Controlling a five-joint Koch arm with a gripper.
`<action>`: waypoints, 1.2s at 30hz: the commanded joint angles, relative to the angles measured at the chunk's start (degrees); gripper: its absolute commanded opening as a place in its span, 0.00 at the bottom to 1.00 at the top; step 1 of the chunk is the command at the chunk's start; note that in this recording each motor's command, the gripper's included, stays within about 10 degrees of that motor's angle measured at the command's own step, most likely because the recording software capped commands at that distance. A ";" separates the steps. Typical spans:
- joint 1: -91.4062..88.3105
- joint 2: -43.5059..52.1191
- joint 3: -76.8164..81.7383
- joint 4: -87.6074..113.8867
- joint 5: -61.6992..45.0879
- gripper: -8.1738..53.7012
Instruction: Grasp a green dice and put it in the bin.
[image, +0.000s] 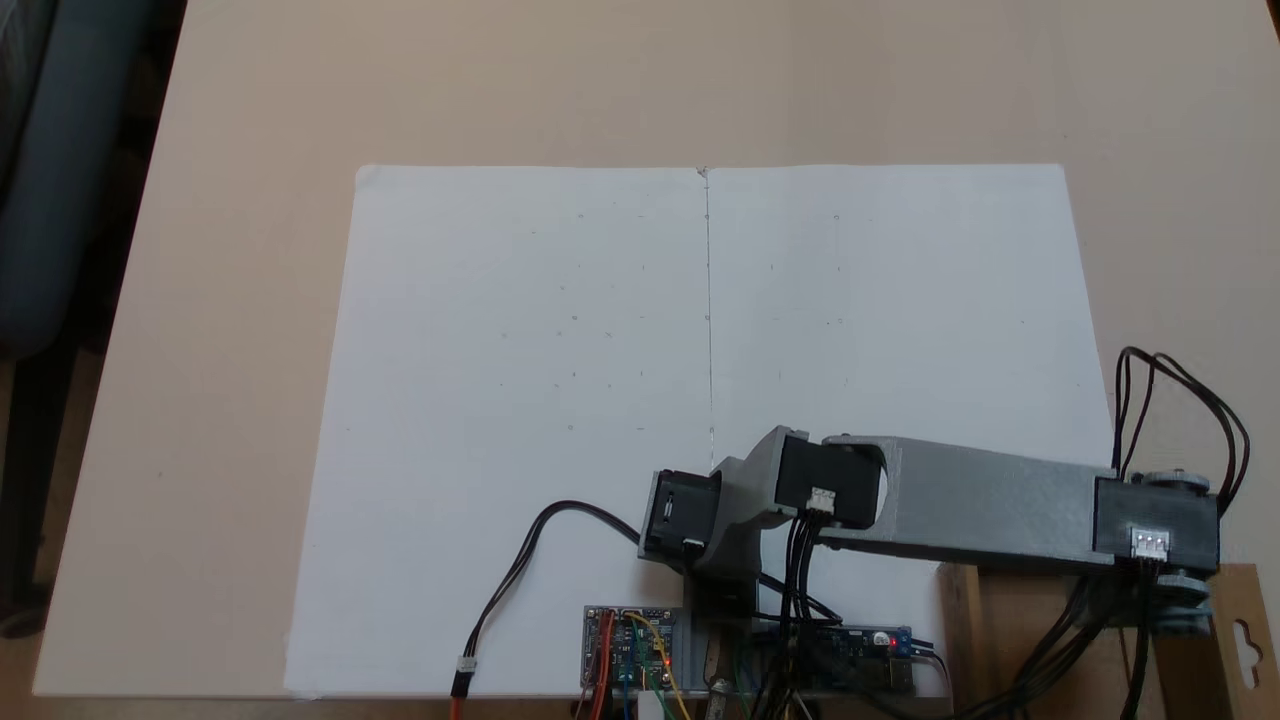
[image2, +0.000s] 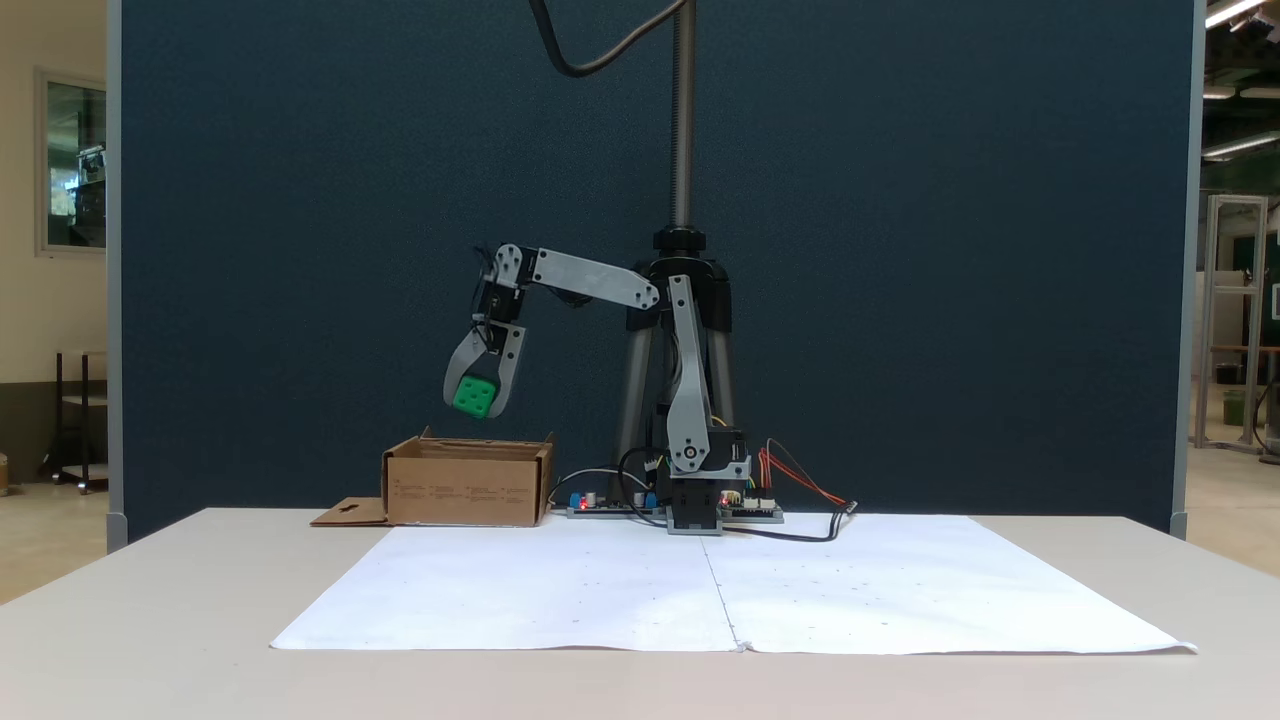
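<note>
Grasp done, by the look of it: green dice (image2: 475, 396) clamped between the jaws of the gripper (image2: 478, 405), hanging left of centre in a fixed view, above the bin (image2: 466, 492) and clear of its rim. Release into the box left to do. Bin seen lower left of the arm's base, on the tabletop (image2: 150, 600) beside the white paper (image2: 600, 590). Upper link upright from the base, forearm reaching left, wrist bent down. Forearm stretched to the lower right edge in a fixed view (image: 990, 505).

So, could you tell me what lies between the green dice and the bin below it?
Nothing: in a fixed view, the gripper holds the green dice above the bin.
</note>
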 joint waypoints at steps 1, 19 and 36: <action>1.23 0.79 -1.67 1.76 -4.83 0.32; 2.72 0.35 -1.67 0.79 5.01 0.69; -33.13 13.71 -1.85 -10.28 20.30 0.85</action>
